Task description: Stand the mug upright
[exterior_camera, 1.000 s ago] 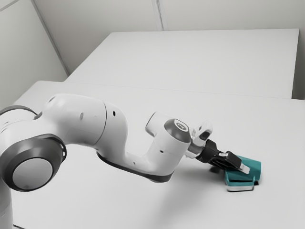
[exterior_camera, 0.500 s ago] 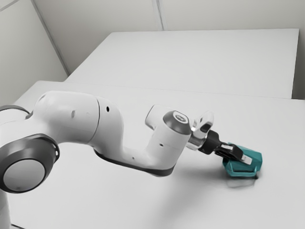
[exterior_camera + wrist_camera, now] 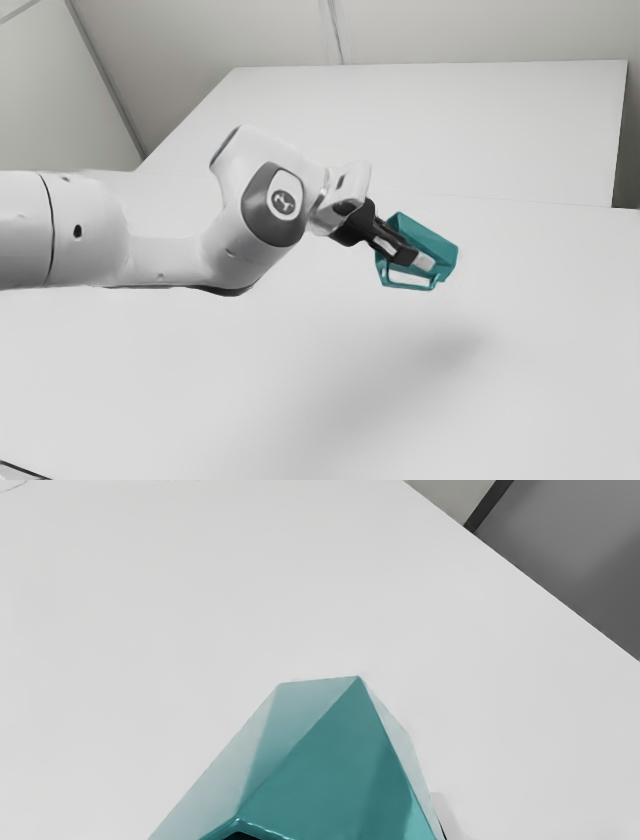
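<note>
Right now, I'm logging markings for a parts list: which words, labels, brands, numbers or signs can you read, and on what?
No words or numbers can be read.
Arm: a dark mark on the joint's pale cap, too small to make out.
Mug: none on the sides that show.

- Exterior view: beside the white jointed arm (image 3: 180, 262), set back, looking slantwise down across the smooth white surface (image 3: 560, 390).
- Wrist view: on the hand (image 3: 345, 202), close to the faceted teal mug (image 3: 325, 765), facing the surface.
- Shared: mug, surface.
</note>
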Robot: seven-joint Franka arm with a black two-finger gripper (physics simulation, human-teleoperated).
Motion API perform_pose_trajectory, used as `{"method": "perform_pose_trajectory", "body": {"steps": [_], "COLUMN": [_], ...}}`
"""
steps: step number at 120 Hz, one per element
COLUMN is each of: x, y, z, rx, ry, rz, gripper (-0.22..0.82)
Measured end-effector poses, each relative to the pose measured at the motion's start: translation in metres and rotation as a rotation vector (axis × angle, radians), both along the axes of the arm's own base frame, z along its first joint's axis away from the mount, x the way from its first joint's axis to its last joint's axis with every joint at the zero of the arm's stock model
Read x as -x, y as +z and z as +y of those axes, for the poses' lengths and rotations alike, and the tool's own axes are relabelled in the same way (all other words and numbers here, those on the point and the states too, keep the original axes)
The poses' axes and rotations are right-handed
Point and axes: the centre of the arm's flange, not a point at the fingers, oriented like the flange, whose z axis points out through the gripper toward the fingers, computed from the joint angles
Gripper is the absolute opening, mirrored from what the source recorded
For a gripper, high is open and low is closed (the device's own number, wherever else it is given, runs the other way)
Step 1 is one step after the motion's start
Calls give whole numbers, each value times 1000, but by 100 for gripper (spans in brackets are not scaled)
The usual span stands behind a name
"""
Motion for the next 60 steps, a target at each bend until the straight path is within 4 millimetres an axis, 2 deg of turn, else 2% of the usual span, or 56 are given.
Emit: {"method": "perform_pose_trajectory", "body": {"steps": [14,35,48,60], "x": [-2,-20,-28,-25], "y": [32,44,47,42], "z": [37,105,119,126], "rx": [-205,-432,-565,-663], "ry": [-43,36,75,109], "rz": [-35,62,116,173], "gripper": [-17,-17,-17,-17]}}
